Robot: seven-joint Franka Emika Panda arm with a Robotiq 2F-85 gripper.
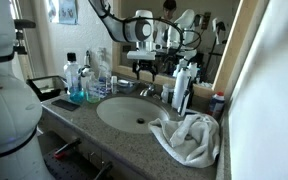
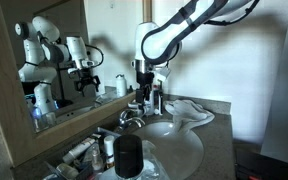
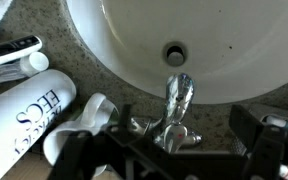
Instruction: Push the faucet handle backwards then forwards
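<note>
Though close, faucet handle (image 3: pixel 167 132) half-hidden.

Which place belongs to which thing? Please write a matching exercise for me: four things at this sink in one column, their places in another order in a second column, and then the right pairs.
Things
1. drain
2. towel
3. faucet handle
4. hand

Places
A. in the air over the faucet
B. crumpled on the counter by the basin
C. in the bottom of the basin
D. behind the basin rim, under the hand

Pairs: 1-C, 2-B, 3-D, 4-A
</note>
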